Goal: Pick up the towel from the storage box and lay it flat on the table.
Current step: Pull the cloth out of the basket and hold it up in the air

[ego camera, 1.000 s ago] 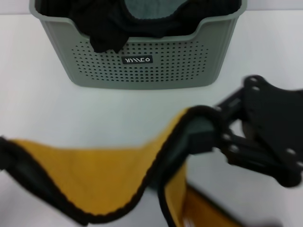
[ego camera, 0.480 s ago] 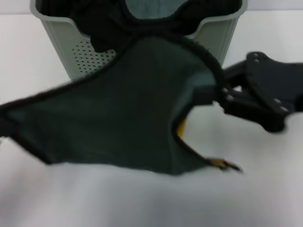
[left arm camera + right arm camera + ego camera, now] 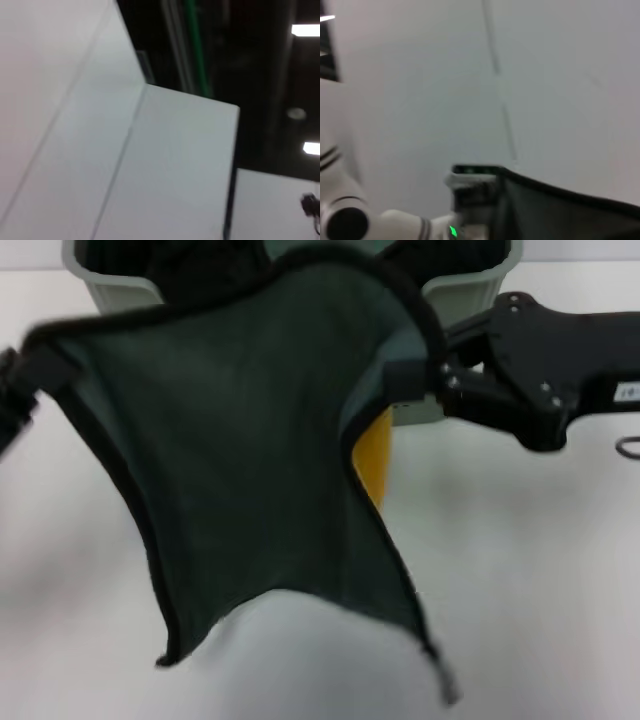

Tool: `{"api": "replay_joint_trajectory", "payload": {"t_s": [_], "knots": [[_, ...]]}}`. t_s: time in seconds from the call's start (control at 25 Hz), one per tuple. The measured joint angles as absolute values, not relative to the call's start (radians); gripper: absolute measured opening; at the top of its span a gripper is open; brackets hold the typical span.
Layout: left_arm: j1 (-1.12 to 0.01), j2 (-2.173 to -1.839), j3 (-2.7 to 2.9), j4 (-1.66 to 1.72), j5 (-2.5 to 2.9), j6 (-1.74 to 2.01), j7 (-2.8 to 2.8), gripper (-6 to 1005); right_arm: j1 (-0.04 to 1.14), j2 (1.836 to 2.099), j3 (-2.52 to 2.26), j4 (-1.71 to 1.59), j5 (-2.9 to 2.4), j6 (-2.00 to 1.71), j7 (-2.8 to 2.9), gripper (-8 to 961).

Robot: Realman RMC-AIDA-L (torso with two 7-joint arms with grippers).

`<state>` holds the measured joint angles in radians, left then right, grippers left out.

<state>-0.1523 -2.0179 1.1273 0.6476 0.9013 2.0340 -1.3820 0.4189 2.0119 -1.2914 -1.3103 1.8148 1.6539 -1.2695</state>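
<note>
Stretching the towel (image 3: 250,440) between left hand (image 3: 12,400) and right hand (image 3: 425,380).

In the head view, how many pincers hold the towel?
2: the right pincer clamps the towel at its right top corner; the left pincer holds its left corner, at the frame edge.

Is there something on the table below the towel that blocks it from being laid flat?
Nothing visible does. The towel hangs spread between the left gripper and right gripper; the table in front of the storage box shows bare, though the cloth hides part of it.
</note>
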Motion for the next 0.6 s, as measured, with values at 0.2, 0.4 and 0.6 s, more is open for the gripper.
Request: {"api": "replay_joint_trajectory", "payload": {"t_s": [0.2,0.4,0.6], "knots": [[-0.102,-2.003,1.123,0.732,0.875,2.039,-1.424,14,0.413,2.014,-1.202,-1.333,1.857,1.747,-1.265,10],[0.02,-1.985,1.131,0.755,0.896,2.039,-1.43,14,0.388,2.01,-1.258,-1.35,1.853,1.771,-1.258,10],[0.2,-1.999,1.174,0.853,0.897,2.04,-1.406,14,0.335,2.013,-1.399,-1.434,1.874,1.781,-1.223,10]]}}
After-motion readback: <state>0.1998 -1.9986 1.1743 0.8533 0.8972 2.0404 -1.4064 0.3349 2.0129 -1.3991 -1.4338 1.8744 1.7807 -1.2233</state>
